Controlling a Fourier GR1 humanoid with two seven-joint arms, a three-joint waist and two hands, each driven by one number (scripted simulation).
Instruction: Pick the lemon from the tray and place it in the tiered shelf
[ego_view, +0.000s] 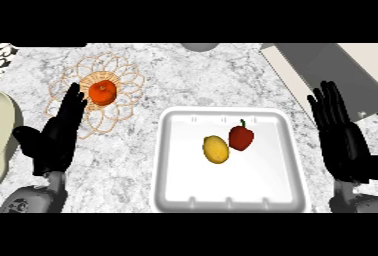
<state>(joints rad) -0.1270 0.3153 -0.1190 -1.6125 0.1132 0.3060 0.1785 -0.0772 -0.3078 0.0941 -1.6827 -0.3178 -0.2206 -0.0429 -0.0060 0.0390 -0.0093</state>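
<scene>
Near the front edge of the surface (221, 70), a white tray (173, 160) holds the lemon (215, 149) at its middle, touching a red pepper (241, 137) on its right — a close neighbour that could crowd a grasp. Both hands rest with fingers straight and empty, left hand (55, 137) beside a wire basket (127, 75) holding an orange fruit (102, 93), right hand (341, 132) by the grey tiered shelf (325, 65) at the far right corner — the tray lies between.
</scene>
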